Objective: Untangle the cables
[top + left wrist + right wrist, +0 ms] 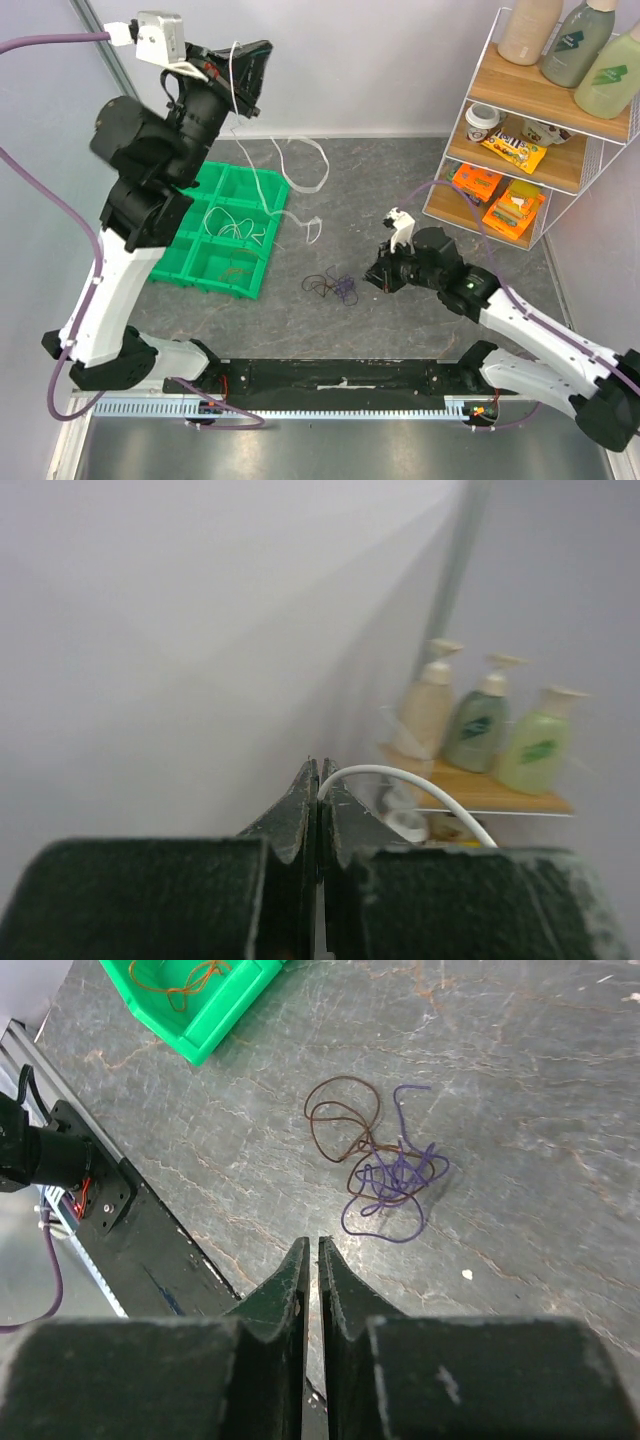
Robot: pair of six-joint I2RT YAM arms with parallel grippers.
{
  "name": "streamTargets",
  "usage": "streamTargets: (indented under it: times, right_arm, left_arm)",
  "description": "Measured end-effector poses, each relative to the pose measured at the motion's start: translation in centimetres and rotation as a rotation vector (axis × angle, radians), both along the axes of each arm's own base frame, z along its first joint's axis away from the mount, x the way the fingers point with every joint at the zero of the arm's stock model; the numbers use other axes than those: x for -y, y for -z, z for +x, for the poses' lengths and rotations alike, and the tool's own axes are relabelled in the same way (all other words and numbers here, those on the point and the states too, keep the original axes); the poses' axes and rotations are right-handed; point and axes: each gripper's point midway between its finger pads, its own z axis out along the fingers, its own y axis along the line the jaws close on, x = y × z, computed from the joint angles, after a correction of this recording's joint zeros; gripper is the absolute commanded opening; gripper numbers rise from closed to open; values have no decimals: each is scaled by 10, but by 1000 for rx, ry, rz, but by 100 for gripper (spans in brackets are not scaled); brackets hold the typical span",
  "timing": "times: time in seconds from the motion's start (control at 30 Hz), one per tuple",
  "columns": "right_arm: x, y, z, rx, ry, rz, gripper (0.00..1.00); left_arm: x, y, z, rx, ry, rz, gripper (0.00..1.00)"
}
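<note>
My left gripper (pixel 262 50) is raised high near the back wall and is shut on a thin white cable (pixel 312 165). The cable hangs down from it and trails over the table and the green bin. In the left wrist view the white cable (pixel 400 775) arcs out from between the closed fingertips (pixel 300 800). A small clump of brown cable (pixel 335 1120) and purple cable (pixel 395 1185) lies tangled on the table, and shows in the top view (pixel 333 288). My right gripper (pixel 378 275) hovers just right of the clump, jaws together and empty (pixel 310 1245).
A green divided bin (pixel 200 270) sits at the left, holding white strands and an orange cable (pixel 185 980). A wire shelf rack (pixel 520 150) with bottles and snack packs stands at the back right. The black base rail (pixel 340 375) runs along the near edge.
</note>
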Motion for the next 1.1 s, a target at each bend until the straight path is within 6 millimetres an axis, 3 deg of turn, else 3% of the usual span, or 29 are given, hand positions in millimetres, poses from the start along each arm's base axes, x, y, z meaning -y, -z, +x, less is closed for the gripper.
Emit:
streamTargets:
  times: [0.1, 0.27, 0.4, 0.5, 0.63, 0.97, 1.1]
  right_arm:
    - [13, -12, -3, 29, 38, -2, 13]
    - [28, -20, -4, 45, 89, -25, 13]
    - [35, -21, -3, 50, 112, -55, 13]
    - [41, -22, -4, 57, 125, -73, 13]
    - [47, -25, -5, 75, 143, -78, 12]
    - [52, -24, -4, 75, 161, -89, 12]
    - [52, -24, -4, 75, 161, -89, 12]
  left_arm:
    - [-34, 43, 60, -116, -194, 28, 2]
    - [-77, 127, 128, -323, -361, 34, 2]
    - [-107, 181, 158, -472, -427, -22, 2]
    - [-124, 207, 169, -541, -464, -55, 2]
    - [-138, 227, 176, -598, -490, -87, 2]
    - [-159, 232, 182, -617, -528, -119, 2]
    - [-167, 257, 186, -659, -546, -105, 2]
